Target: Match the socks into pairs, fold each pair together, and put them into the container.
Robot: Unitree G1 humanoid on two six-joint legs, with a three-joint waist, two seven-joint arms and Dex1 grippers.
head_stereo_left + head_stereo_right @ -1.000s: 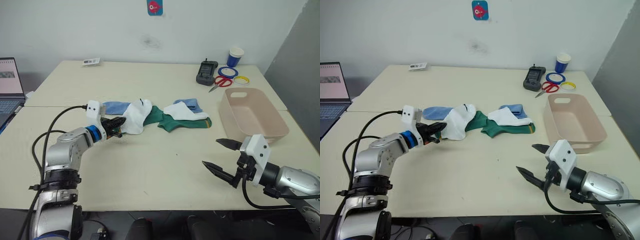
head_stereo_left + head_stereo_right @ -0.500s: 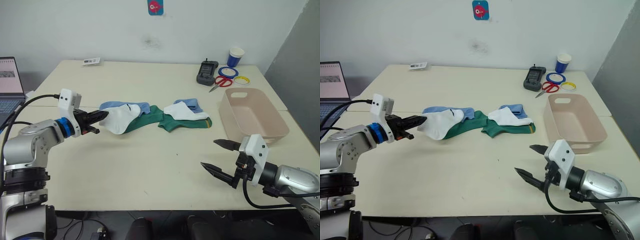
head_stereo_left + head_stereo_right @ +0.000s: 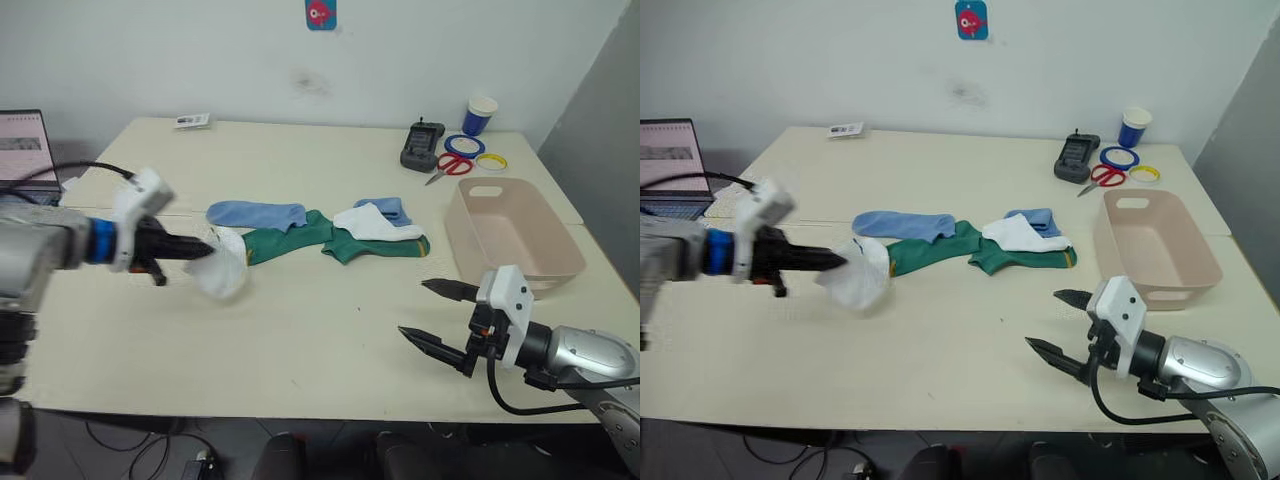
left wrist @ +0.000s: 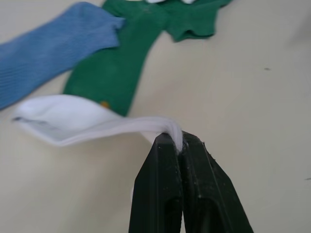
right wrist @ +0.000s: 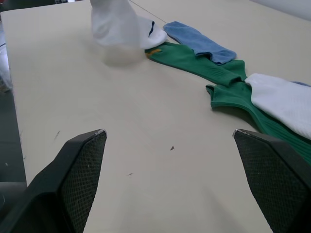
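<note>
Lifted clear of the pile — white sock point(image 3: 222, 272) pinched in the left gripper point(image 4: 178, 145).
Container point(image 3: 515, 236) holds nothing; right gripper point(image 3: 432, 316) spread wide.

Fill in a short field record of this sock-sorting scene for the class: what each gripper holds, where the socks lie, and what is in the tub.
left gripper: shut on white sock, lifted off the table
right gripper: fingers open, holding nothing
blue sock: flat on the table
green socks: on the table, touching
second white sock: on a green sock
container: no socks inside
</note>
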